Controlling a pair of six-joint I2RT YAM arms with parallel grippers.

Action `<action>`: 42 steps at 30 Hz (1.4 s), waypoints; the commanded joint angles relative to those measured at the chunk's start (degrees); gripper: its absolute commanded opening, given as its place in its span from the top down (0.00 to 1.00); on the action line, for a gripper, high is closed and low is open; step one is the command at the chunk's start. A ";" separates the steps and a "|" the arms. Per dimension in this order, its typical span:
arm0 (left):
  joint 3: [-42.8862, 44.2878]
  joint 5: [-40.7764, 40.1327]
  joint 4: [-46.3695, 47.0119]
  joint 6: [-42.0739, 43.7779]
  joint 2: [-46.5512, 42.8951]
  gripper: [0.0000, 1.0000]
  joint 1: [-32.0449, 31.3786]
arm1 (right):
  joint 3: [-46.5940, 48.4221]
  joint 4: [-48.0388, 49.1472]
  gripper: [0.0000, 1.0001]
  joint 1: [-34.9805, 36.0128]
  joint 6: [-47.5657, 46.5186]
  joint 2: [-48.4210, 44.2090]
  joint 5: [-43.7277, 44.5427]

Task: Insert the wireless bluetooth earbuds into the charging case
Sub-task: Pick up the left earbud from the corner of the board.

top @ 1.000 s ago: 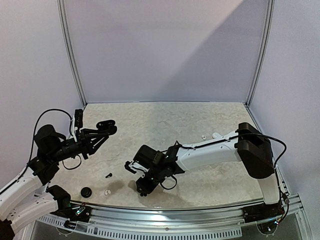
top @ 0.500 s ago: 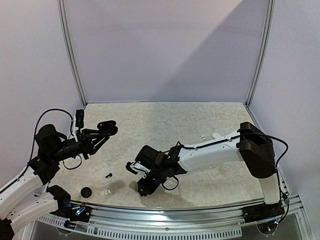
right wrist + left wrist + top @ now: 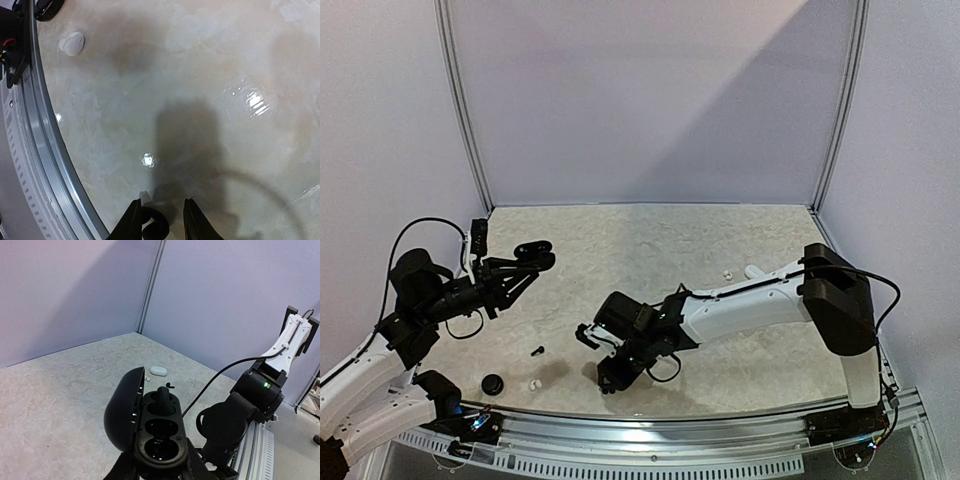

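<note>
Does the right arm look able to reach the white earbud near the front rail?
Probably yes: the white earbud lies on bare table ahead of the right gripper, with nothing between them.

The counter point(image 3: 650, 240) is pale and marbled, with lavender walls behind. The left arm point(image 3: 410, 290) reaches in from the left edge, and its pincer point(image 3: 528, 260) is raised off the surface, holding a dark case point(image 3: 538, 248) that points toward the middle. The right arm point(image 3: 750, 300) stretches from the right side across to the centre. Its pincer point(image 3: 608, 378) sits low, close to the near edge – its jaws cannot be made out from here. Between the arms lie a black earbud point(image 3: 537, 351), a white earbud point(image 3: 533, 384) nearer the rail, and a round black thing point(image 3: 492, 384) just left of it. A small white bit point(image 3: 727, 273) lies well apart, beside the right arm.
</note>
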 commanded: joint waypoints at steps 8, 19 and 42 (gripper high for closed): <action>-0.96 0.59 0.23 0.58 -0.10 1.00 0.81 | -2.56 -2.88 0.72 -0.04 0.00 -2.55 -3.38; -0.93 0.59 0.02 1.10 0.07 1.00 0.79 | -4.15 -2.75 0.90 -0.04 0.03 -3.75 -4.96; 1.96 15.09 -3.67 19.07 0.66 1.00 -0.62 | 4.01 -7.63 1.00 2.21 -11.21 -24.44 10.65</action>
